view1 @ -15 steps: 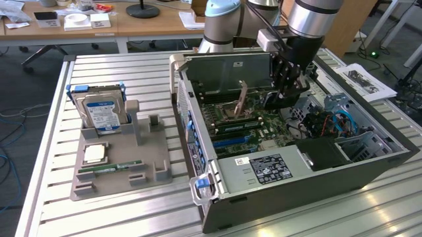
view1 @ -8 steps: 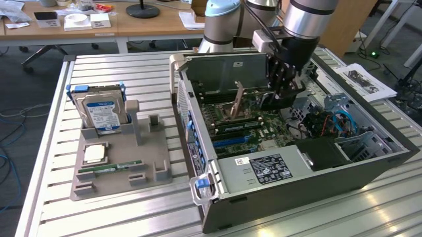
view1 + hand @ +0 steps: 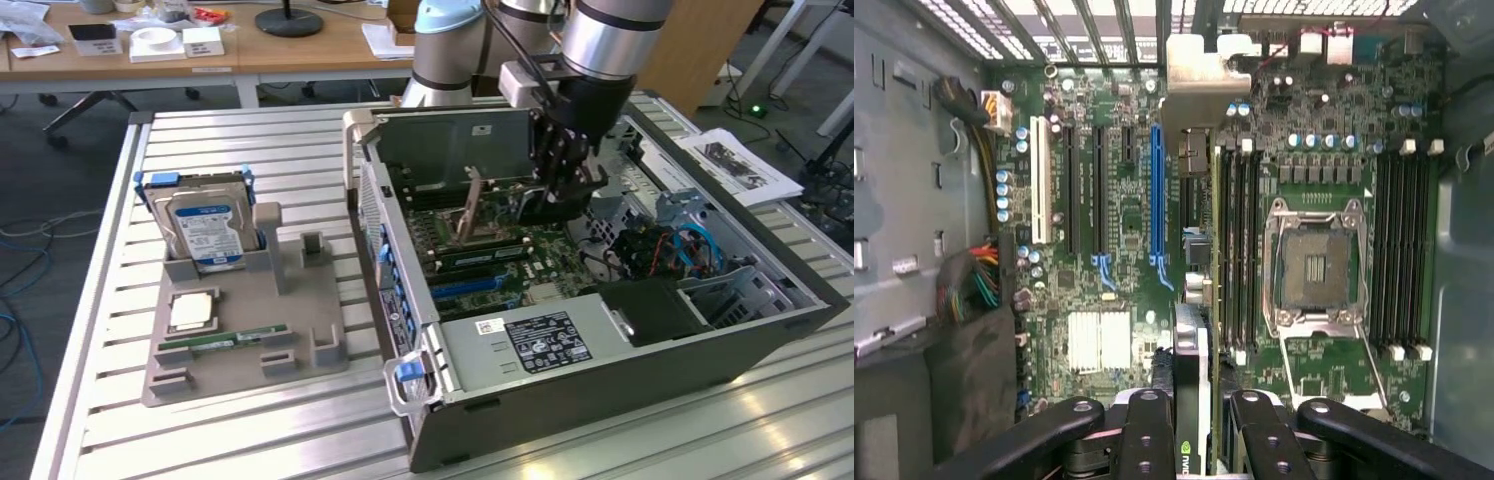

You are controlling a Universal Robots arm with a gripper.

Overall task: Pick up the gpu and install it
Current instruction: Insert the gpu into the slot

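Observation:
My gripper [image 3: 558,192] hangs inside the open computer case [image 3: 747,345], above the motherboard [image 3: 514,262], and is shut on the gpu [image 3: 523,207]. In the wrist view the gpu [image 3: 1192,350] runs edge-on between my black fingers [image 3: 1146,440], with its silvery end bracket [image 3: 1199,75] at the far end. The card hovers beside and parallel to the long blue expansion slot [image 3: 1157,190], slightly off to the side nearer the CPU socket [image 3: 1316,268]. I cannot tell how high the card's edge is above the board.
On the exterior view's left a grey fixture [image 3: 320,350] holds a hard drive [image 3: 211,232], a CPU chip [image 3: 192,312] and a green RAM stick [image 3: 224,340]. Cables [image 3: 654,250] and the case walls crowd the gripper. Papers [image 3: 741,165] lie to the right.

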